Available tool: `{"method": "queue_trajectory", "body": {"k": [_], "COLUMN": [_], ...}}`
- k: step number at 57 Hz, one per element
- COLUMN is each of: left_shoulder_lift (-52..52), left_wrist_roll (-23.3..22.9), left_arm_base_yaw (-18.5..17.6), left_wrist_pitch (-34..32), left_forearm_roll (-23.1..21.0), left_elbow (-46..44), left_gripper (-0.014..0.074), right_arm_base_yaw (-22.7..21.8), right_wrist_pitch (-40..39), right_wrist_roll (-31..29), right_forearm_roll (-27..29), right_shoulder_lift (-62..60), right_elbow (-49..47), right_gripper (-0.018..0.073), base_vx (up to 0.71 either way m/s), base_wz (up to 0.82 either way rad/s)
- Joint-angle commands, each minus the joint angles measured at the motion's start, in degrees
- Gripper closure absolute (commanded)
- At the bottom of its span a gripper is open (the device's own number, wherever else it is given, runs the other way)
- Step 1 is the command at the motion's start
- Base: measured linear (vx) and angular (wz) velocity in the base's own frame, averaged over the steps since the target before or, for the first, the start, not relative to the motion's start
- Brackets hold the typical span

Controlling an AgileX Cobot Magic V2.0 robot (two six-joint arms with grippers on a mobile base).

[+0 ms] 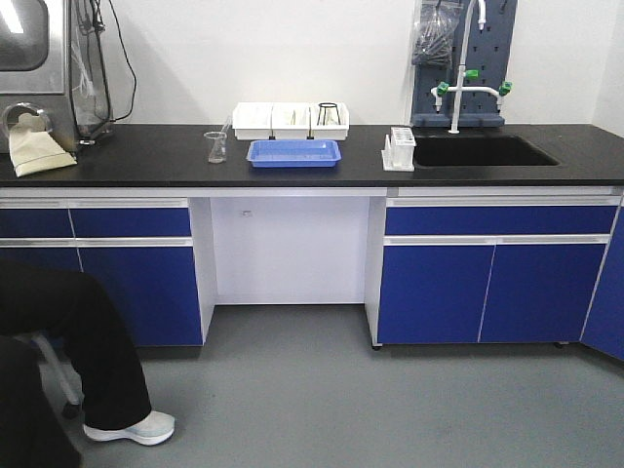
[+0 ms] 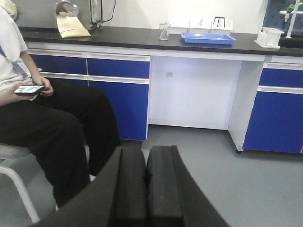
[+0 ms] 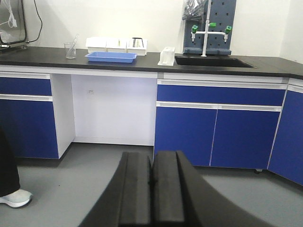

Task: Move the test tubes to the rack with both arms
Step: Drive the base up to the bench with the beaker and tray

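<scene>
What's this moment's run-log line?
left gripper: shut, empty | right gripper: shut, empty | rack: on counter, beside sink

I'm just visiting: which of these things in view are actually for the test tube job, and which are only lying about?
For the job: rack; left gripper and right gripper, both shut and empty. The test tubes are too small to pick out.

Lying about: beaker, blue tray, white bins, cloth bag.

matte black, blocky left pincer (image 2: 146,161) and right pincer (image 3: 152,163)
</scene>
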Motion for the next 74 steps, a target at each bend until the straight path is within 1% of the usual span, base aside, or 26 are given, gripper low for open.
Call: {"method": "queue_trajectory", "body": {"k": [1, 50, 74], "left_shoulder_lift": [-0.16, -0.16, -0.16], "left_wrist_roll": [0.05, 0.05, 0.05], "left_arm_base_yaw": [0.0, 0.0, 0.0], "left_wrist_pitch": [-4.59, -4.59, -4.59], "left_forearm_roll": [-0.39, -0.39, -0.39], "left_elbow": [-1.47, -1.47, -1.47], "left_gripper": [0.0601, 0.0601, 0.0601], "right_arm_base_yaw": [-0.15, -0.15, -0.15], "right_wrist_pitch": [-5.01, -5.01, -5.01], "right_wrist_roll": [-0.44, -0.44, -0.44], "right_forearm_roll": [-0.52, -0.52, -0.52], "right_shoulder_lift": [-0.61, -0.61, -0.61], "right_elbow": [0.79, 0.79, 0.79], "right_gripper": [0.0568, 0.0568, 0.0568], "base_vx": [0.0, 0.0, 0.08], "base_wz": [0.0, 0.0, -0.02]}}
